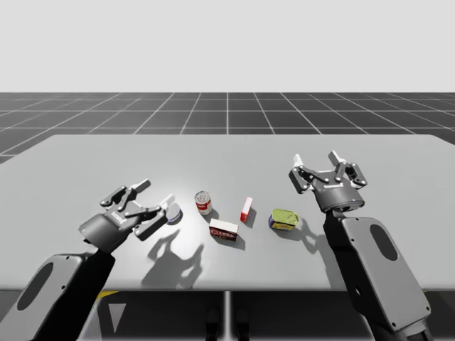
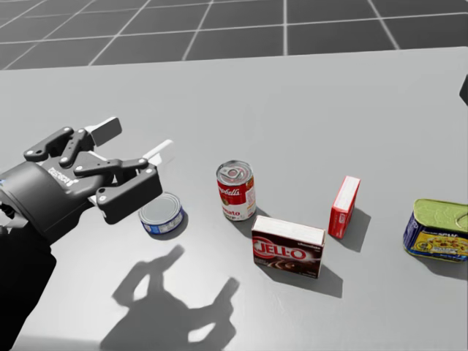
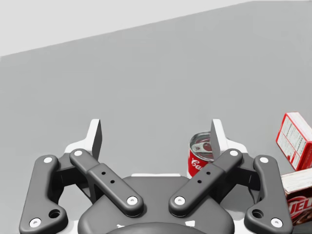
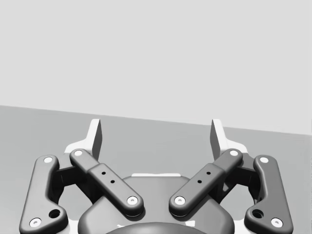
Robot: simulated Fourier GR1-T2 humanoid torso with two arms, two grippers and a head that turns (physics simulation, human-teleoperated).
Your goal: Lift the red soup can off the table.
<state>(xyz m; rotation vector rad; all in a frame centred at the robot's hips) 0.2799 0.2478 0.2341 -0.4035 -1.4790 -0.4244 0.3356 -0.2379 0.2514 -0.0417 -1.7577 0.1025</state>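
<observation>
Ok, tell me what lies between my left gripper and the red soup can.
A short blue can stands there, close by the left gripper and apart from the red soup can. The head view shows it.

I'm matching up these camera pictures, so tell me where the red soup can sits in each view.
High view: red soup can stands just left of the middle of the table.
Head view: red soup can at picture centre.
Left wrist view: red soup can ahead of my left gripper, partly behind one finger.
Right wrist view: my right gripper, open, faces the table's far edge.
Landmark: small red box standing beside the can.
</observation>
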